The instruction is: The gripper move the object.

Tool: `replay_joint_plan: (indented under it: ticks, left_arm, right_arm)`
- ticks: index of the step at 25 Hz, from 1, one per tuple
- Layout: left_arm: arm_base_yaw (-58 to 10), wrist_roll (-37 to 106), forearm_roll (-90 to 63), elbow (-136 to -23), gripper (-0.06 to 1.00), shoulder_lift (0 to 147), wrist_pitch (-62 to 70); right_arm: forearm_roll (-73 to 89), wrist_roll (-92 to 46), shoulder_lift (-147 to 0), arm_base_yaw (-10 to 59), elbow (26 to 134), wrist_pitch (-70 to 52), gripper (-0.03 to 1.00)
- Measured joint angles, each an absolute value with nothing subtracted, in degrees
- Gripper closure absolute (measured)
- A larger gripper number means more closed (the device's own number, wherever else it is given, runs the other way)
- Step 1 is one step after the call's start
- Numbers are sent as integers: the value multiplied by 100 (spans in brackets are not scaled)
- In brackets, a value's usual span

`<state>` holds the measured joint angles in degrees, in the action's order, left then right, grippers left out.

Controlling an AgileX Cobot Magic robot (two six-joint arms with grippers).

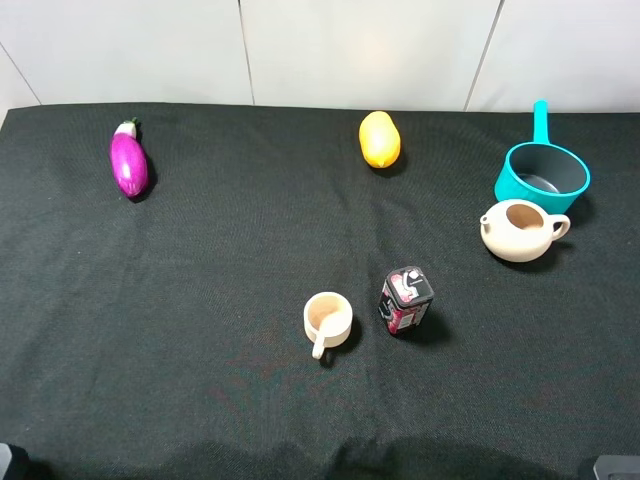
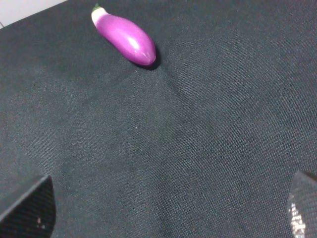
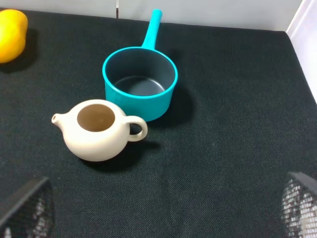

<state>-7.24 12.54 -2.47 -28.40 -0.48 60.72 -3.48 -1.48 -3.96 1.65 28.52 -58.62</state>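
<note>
The teal saucepan (image 1: 522, 186) stands upright at the far right of the table, with a dark grey inside and its long handle pointing to the back edge. In the right wrist view the saucepan (image 3: 141, 101) is empty. It sits ahead of my right gripper (image 3: 163, 210), well apart from it. The right gripper is open and holds nothing; only its two black fingertips (image 3: 27, 210) show. My left gripper (image 2: 166, 213) is also open and empty, over bare cloth near the table's front left. Both arms stay at the bottom corners of the high view.
A beige teapot (image 1: 520, 232) sits just in front of the saucepan, close to it (image 3: 96, 130). A beige cup (image 1: 327, 318) and a small can (image 1: 405, 300) stand mid-table. A yellow fruit (image 1: 380, 140) lies at the back, a purple eggplant (image 1: 128, 165) at the back left (image 2: 126, 37).
</note>
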Motion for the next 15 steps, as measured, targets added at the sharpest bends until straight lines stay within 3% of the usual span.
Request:
replay_joint_plan:
  ticks: [15]
  left_arm:
    - [-724,1254,-247,-2840,-5,-48,6072]
  right_arm:
    - [-354,-148,-396,165,2852,-5862,27]
